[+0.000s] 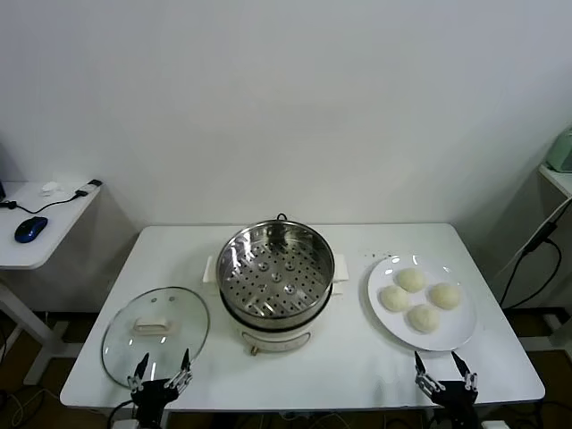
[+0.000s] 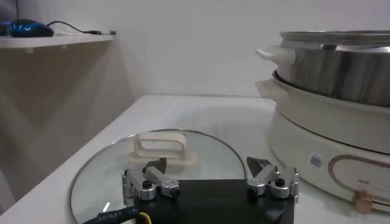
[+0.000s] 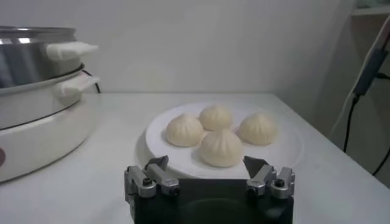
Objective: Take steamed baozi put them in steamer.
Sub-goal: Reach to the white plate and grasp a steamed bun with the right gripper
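Several creamy-white baozi (image 1: pixel 422 299) lie together on a flat white plate (image 1: pixel 456 335) at the table's right; they also show in the right wrist view (image 3: pixel 222 148). The steel steamer (image 1: pixel 275 275) with its perforated tray stands empty at the table's middle on a cream base (image 2: pixel 329 146). My right gripper (image 1: pixel 444 369) is open and empty at the table's front edge, just in front of the plate. My left gripper (image 1: pixel 162 371) is open and empty at the front edge, just in front of the glass lid (image 1: pixel 155 333).
The glass lid with a white handle (image 2: pixel 162 148) lies flat on the table left of the steamer. A side desk with a blue mouse (image 1: pixel 30 229) stands at the far left. Cables hang at the right of the table.
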